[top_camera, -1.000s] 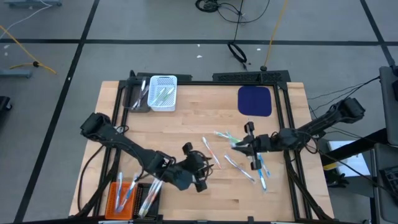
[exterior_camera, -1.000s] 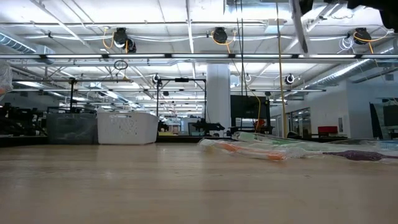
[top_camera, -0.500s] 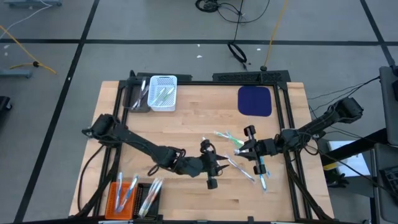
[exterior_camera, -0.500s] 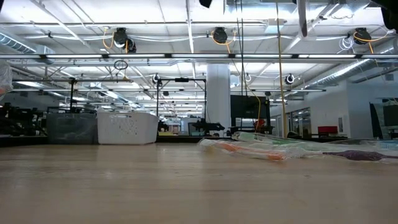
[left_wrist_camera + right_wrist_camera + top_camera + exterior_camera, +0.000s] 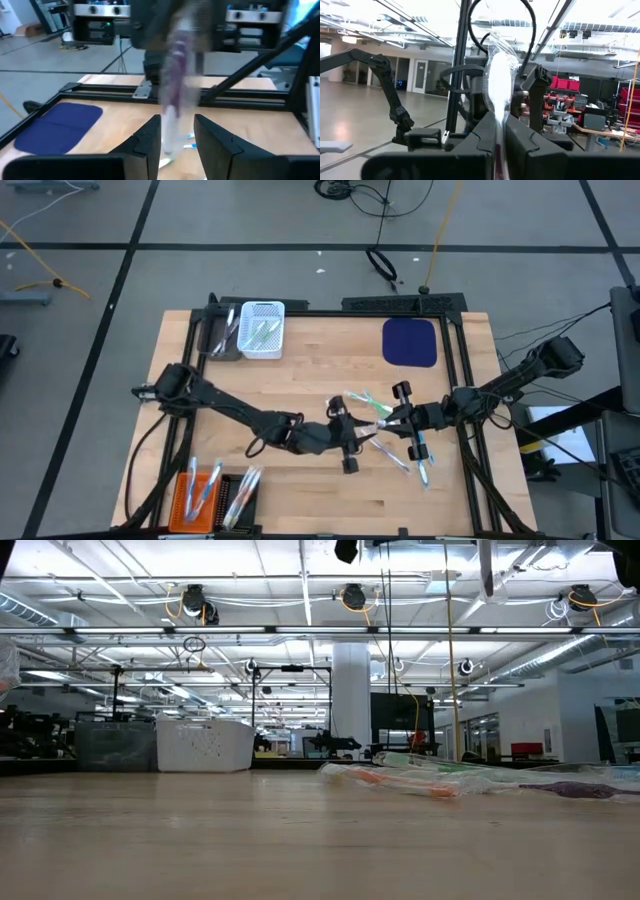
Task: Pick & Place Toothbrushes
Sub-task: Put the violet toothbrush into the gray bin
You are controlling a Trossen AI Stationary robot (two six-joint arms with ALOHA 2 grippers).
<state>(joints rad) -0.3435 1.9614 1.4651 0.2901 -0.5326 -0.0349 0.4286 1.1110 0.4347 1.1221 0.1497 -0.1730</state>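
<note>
While the right gripper (image 5: 397, 416) pinches a wrapped toothbrush (image 5: 499, 80) upright, the left gripper (image 5: 174, 133) closes in.
Its narrowly parted fingers (image 5: 149, 140) straddle that toothbrush, probably to take it over.

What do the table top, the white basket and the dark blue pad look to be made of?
Table top: pale wood, matte, with plank seams visible. White basket: probably moulded plastic, its walls perforated. Dark blue pad: flat, matte, with rounded corners; perhaps foam or fabric, I can't tell.

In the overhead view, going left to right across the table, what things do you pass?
Orange basket → white basket → left gripper → right gripper → blue mat.
</note>
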